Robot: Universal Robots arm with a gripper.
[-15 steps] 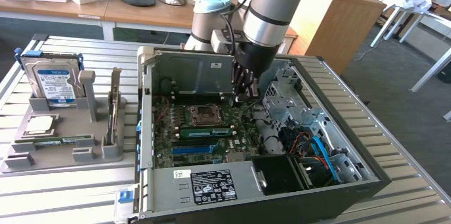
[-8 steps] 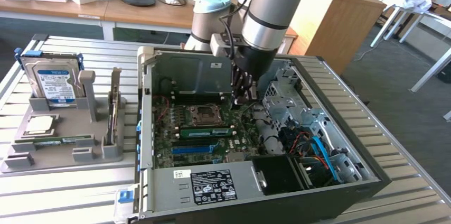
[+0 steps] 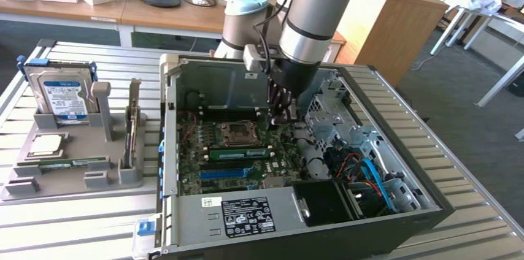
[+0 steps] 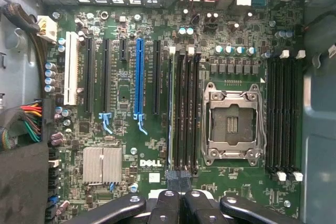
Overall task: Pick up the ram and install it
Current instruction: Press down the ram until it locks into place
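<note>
The ram [image 3: 239, 152], a long green strip, stands on edge in a slot of the motherboard [image 3: 190, 160] inside the open computer case. In the wrist view the ram [image 4: 170, 108] shows edge-on as a thin line in the slot nearest the blue slot [image 4: 139, 77]. My gripper [image 3: 283, 118] hangs above the board, beside the empty processor socket [image 3: 237, 132] and a little away from the ram. Its black fingertips [image 4: 190, 183] are pressed together over one end of the memory slots, so the gripper [image 4: 178, 182] is shut with nothing between them.
A grey holder [image 3: 57, 183] at the exterior view's left carries a hard drive [image 3: 61, 91], a silver processor chip [image 3: 46, 145], a flat green strip [image 3: 70, 163] and an upright card [image 3: 134, 125]. Case walls [image 3: 168, 119], a drive cage [image 3: 327, 119] and cables [image 3: 369, 171] surround the board.
</note>
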